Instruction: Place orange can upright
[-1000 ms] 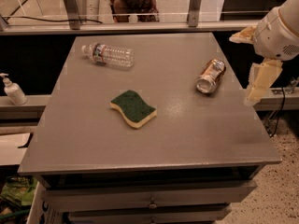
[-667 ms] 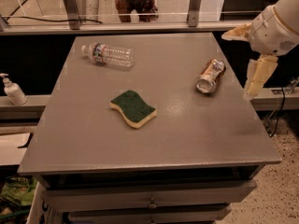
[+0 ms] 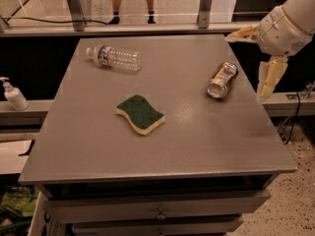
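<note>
I saw the orange can [image 3: 222,79] lying on its side near the bench's [image 3: 147,176] right edge. My gripper [image 3: 246,65] hovered just beside it at that edge, fingers [image 3: 270,77] spread wide, holding nothing. Bare bench separated can and sponge [image 3: 140,114].

Indoor robot test space, probably a lab or office. A grey flat-topped metal cabinet [image 3: 197,141] with knobbed drawers stands on pale speckled flooring [image 3: 298,205]. Behind it rise grey metal window posts [image 3: 74,6], with a standing person's lower legs [image 3: 118,1] beyond. A white pump bottle [image 3: 14,95] sits on a side ledge. A cream two-finger gripper [image 3: 256,58], fingers spread, hovers at the cabinet's right edge.
</note>
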`<state>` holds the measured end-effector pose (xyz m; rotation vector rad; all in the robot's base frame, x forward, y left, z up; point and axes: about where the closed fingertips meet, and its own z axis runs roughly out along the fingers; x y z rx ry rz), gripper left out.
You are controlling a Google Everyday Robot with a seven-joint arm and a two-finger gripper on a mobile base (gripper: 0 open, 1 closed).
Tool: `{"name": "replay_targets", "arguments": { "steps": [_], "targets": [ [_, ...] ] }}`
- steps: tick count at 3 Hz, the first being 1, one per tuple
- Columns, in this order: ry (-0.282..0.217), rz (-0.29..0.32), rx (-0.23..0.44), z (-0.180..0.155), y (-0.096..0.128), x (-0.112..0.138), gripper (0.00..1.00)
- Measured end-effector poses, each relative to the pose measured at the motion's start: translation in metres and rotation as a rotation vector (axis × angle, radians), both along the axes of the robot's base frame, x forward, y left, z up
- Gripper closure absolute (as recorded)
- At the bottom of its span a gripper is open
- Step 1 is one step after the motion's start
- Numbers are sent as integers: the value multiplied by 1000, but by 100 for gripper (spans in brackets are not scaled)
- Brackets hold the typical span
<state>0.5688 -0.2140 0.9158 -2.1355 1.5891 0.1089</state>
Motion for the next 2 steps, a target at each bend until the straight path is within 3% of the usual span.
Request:
{"name": "replay_targets", "arguments": {
  "steps": [2],
  "targets": [
    [-44, 199, -86, -12, 15, 33, 0]
  ]
}}
